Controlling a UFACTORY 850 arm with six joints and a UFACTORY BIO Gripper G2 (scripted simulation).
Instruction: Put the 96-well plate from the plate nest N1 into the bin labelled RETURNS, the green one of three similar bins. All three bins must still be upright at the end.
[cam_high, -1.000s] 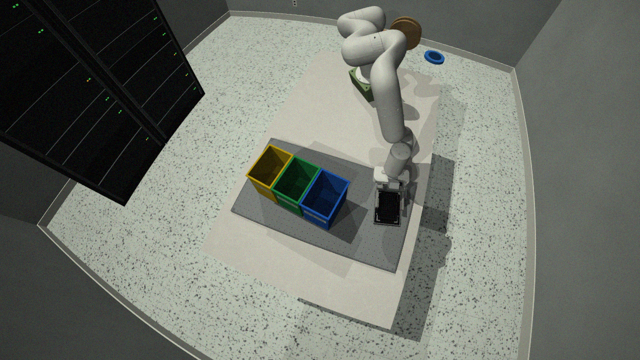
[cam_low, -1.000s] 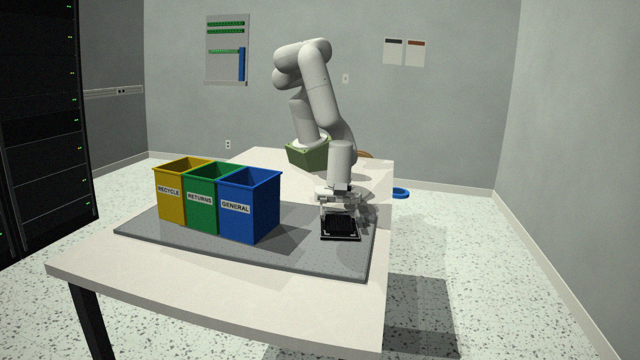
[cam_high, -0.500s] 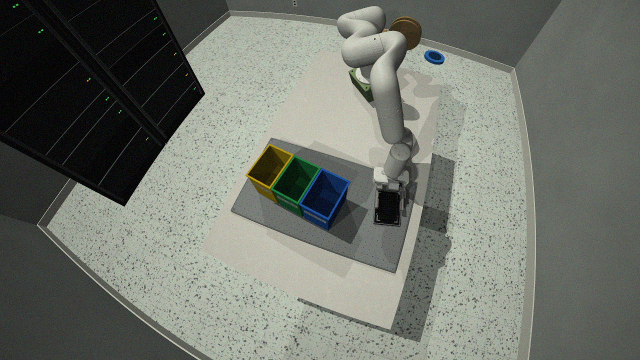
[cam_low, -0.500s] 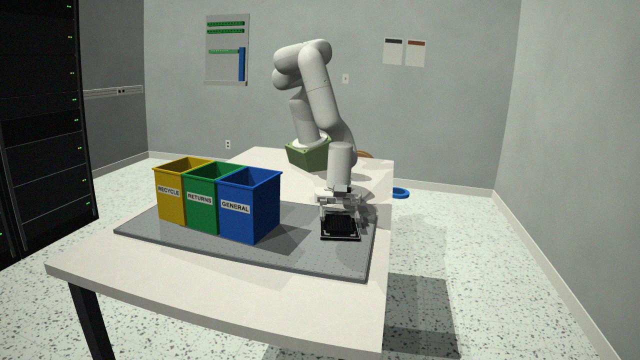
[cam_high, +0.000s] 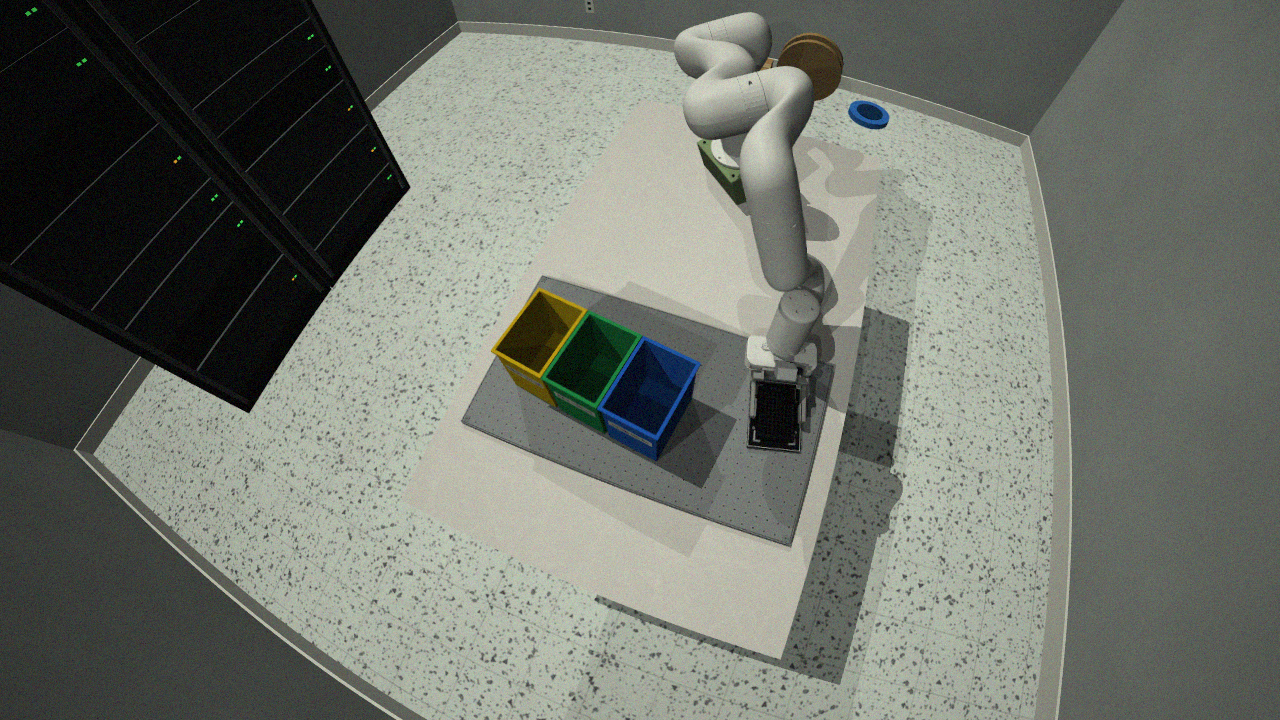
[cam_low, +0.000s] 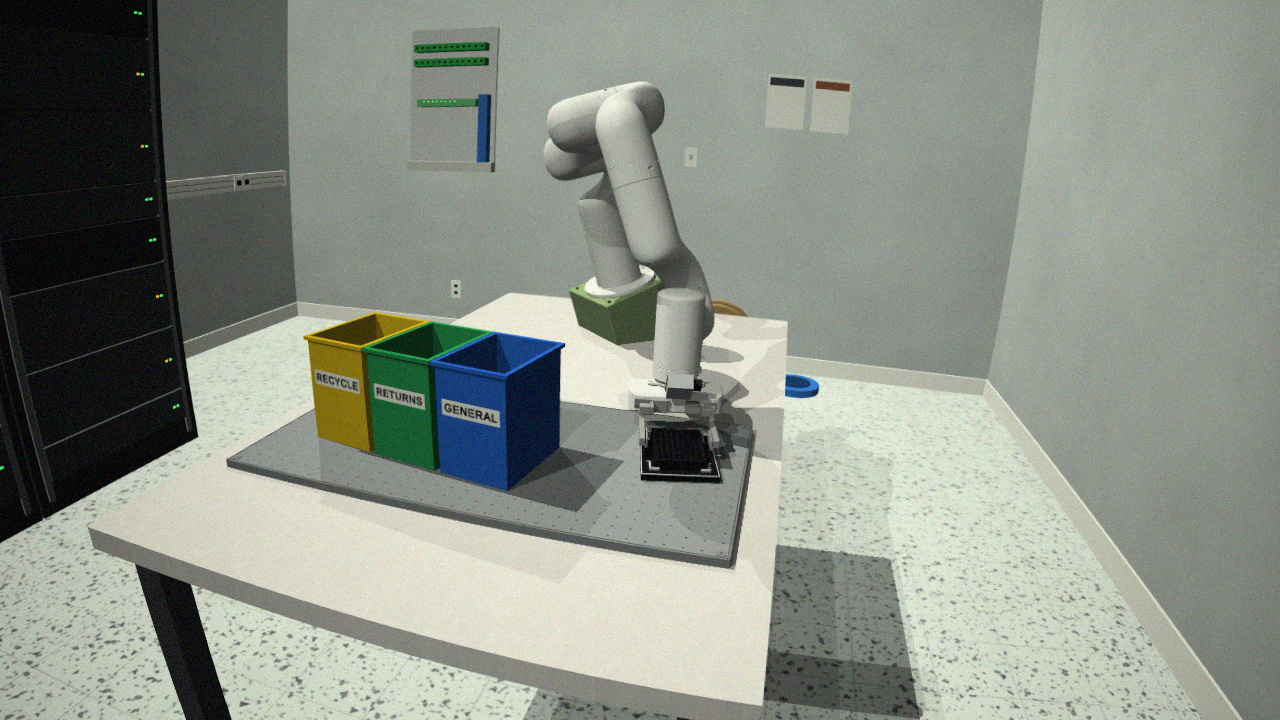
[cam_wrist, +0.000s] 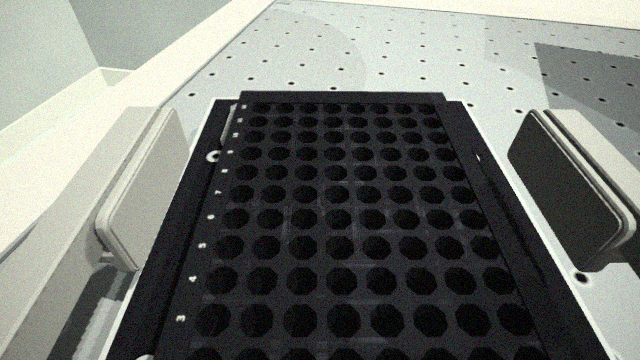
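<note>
The 96-well plate (cam_high: 775, 407) (cam_low: 677, 447) (cam_wrist: 340, 200) is matte black, with round dark wells in rows of eight. Small white numbers run down one long edge; 3, 4, 5, 6 and 7 can be read, while those farther off are too small. The plate lies flat in its black, pale-edged nest (cam_high: 775, 446) (cam_low: 680, 477) (cam_wrist: 187, 200), on the gray perforated board (cam_high: 742, 501) (cam_low: 644, 523) (cam_wrist: 400, 30).

The gripper (cam_high: 778, 402) (cam_low: 679, 441) (cam_wrist: 356, 192) is partly open around the plate, its flat pads (cam_wrist: 565, 190) on either side with gaps between them and the plate. It has hold of nothing.

Three bins stand upright in a row on the board, well apart from the nest: the yellow bin (cam_high: 528, 380) (cam_low: 340, 420) reads RECYCLE, the green bin (cam_high: 577, 407) (cam_low: 402, 438) in the middle reads RETURNS, and the blue bin (cam_high: 631, 438) (cam_low: 474, 452), nearest the plate, reads GENERAL. Two sheets (cam_low: 785, 105) on the wall carry colored header bands; no text is legible on them.

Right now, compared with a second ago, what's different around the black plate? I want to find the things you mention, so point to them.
The gripper (cam_high: 778, 407) (cam_low: 679, 440) (cam_wrist: 350, 192) has come down slightly around the 96-well plate (cam_high: 776, 410) (cam_low: 677, 449) (cam_wrist: 335, 200). Nothing was taken hold of or let go; its fingers stand open either side. The plate, yellow bin (cam_high: 528, 380) (cam_low: 340, 420), green bin (cam_high: 574, 411) (cam_low: 402, 432) and blue bin (cam_high: 631, 438) (cam_low: 469, 452) stayed put.
</note>
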